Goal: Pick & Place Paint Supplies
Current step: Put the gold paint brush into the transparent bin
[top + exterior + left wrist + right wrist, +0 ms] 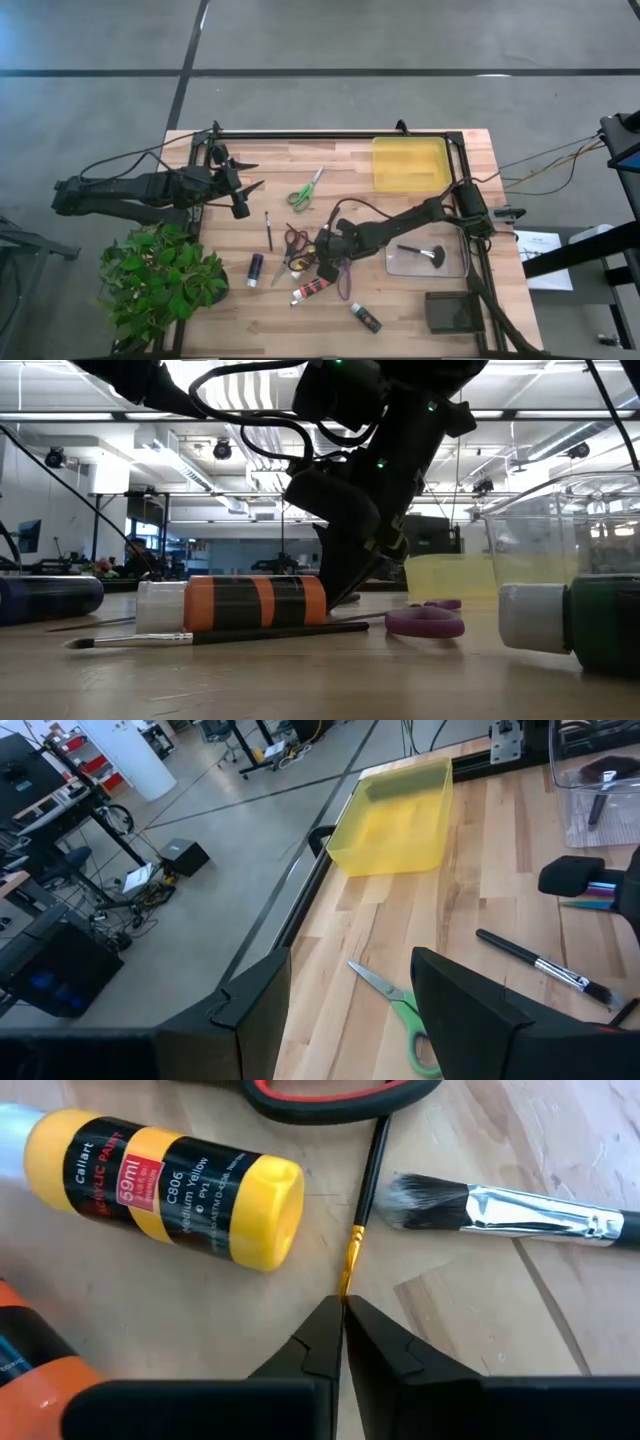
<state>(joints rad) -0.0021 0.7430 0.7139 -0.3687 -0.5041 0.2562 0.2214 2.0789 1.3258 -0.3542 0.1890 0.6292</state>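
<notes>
The right claw [343, 1312] is pinched shut on the tip of a thin brush [362, 1192] with a gold band, down on the wooden counter [400, 295] amid the clustered paint supplies. Just beside it lie a yellow paint tube [165, 1180], a flat silver-ferruled brush [500, 1208] and red-handled scissors [335, 1098]; an orange tube [255, 603] lies nearby. The left claw [243, 178] hovers half open and empty near the counter's far left edge, green-handled scissors [305, 189] just ahead of it. Elsewhere on the counter are a purple tube [255, 269], a green tube [366, 318], a dark brush [268, 230], a yellow tray [410, 163] and a clear bin [455, 262] containing a brush. A potted plant [160, 280] sits at the near left corner. Beyond, a workshop with ceiling lights.
</notes>
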